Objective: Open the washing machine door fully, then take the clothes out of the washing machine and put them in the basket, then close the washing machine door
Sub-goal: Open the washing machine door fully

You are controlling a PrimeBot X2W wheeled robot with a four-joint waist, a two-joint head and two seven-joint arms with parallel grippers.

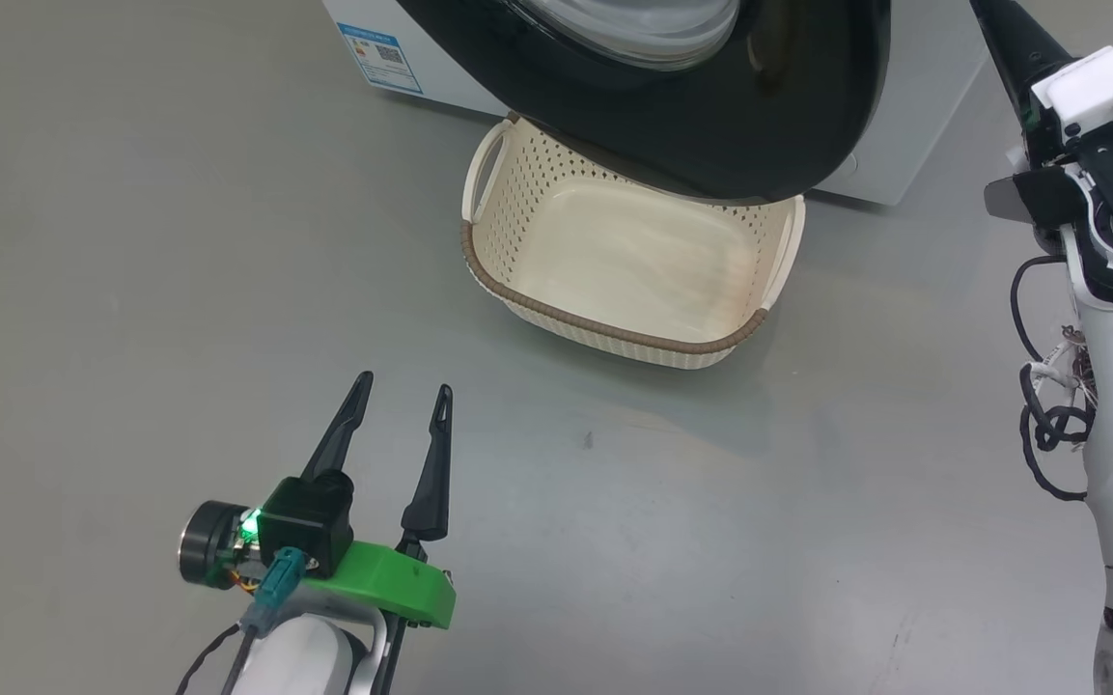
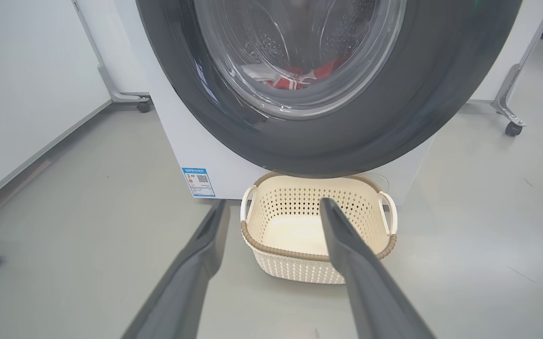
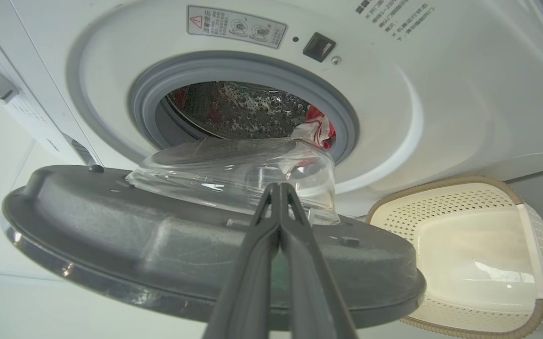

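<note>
Grey floor (image 1: pixel 112 290) — a white panel (image 2: pixel 21 84) at left, a castor (image 2: pixel 514 128) under a metal leg (image 2: pixel 508 87) at right

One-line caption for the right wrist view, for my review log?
Shut right gripper at the open washing machine door; clothes in drum, basket empty.

The white front-loading washing machine (image 3: pixel 393 94) spans the top of the right wrist view, a grey gasket ringing its steel drum. The washing machine door (image 3: pixel 158 245), with a clear bulging glass bowl at its centre, stands swung partly away from the opening, its grey inner face across the lower half of that view. Red-and-white clothes (image 3: pixel 316 125) lie in the drum at the opening's right edge. The cream perforated basket (image 1: pixel 604 328), brown-rimmed, sits upright and empty on the floor at the head view's top centre, partly under the door.
</note>
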